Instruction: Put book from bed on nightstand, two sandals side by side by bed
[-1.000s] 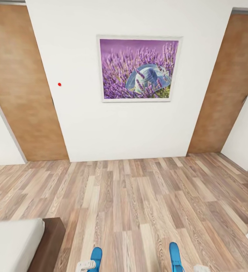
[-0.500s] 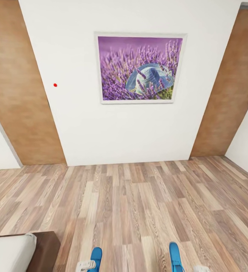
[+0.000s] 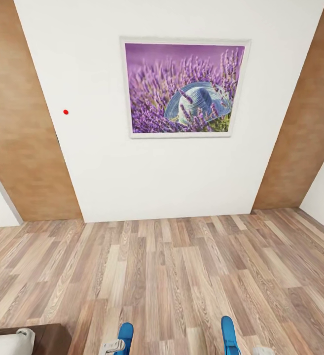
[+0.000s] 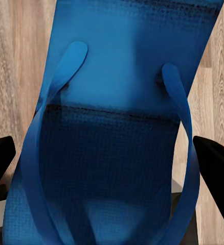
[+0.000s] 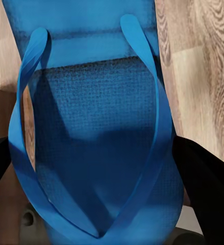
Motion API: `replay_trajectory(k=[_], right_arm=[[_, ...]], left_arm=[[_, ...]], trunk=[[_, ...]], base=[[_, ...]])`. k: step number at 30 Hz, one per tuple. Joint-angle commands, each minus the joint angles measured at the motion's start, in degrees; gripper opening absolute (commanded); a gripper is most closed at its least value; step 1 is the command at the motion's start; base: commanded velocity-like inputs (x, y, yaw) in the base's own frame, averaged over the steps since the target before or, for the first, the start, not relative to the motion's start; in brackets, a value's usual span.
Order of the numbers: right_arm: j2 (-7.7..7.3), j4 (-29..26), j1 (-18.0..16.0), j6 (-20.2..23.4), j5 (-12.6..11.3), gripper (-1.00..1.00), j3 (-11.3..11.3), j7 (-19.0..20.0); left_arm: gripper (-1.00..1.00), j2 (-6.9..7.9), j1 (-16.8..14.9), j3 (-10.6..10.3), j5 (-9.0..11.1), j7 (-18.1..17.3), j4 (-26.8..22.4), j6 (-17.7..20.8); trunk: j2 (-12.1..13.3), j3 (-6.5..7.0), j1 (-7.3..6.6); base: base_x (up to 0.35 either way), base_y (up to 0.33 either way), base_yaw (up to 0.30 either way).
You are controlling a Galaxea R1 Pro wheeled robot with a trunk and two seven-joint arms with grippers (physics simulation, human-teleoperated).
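Note:
Two bright blue sandals poke up at the bottom edge of the head view, one (image 3: 126, 334) on the left and one (image 3: 228, 333) on the right. My left gripper (image 4: 109, 171) is shut on the left sandal (image 4: 123, 76), with black fingers (image 4: 217, 171) on either side of its sole. My right gripper (image 5: 99, 173) is shut on the other sandal (image 5: 94, 102) in the same way. A corner of the bed (image 3: 48, 337), dark frame and grey mattress, shows at the lower left. The book and the nightstand are out of view.
A white wall (image 3: 157, 172) with a framed lavender picture (image 3: 184, 88) stands straight ahead. Light-brown wooden panels (image 3: 18, 133) flank it on both sides. Wood-plank floor (image 3: 181, 266) lies between me and the wall.
The whole view has shifted: the wall and picture have grown larger and the bed corner has slid down toward the lower left edge. Both sandals keep their place in the grippers.

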Motion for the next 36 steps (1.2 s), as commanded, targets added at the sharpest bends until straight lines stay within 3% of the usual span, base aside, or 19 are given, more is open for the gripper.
replay_trajectory(k=[1,36], right_arm=[[-0.03,0.04,-0.06,-0.12,-0.51,-1.0,0.42,0.14],[-0.03,0.04,-0.06,-0.12,-0.51,-1.0,0.42,0.14]], left_arm=[[-1.0,-0.02,-0.05,-0.41,0.58,-0.13,0.01,0.08],[-1.0,0.02,-0.05,-0.41,0.62,-0.12,0.01,0.08]], trunk=[[-0.12,-0.12,0.07],[-0.12,-0.12,0.07]], base=[[0.324,0.0,0.0],[0.32,0.0,0.0]])
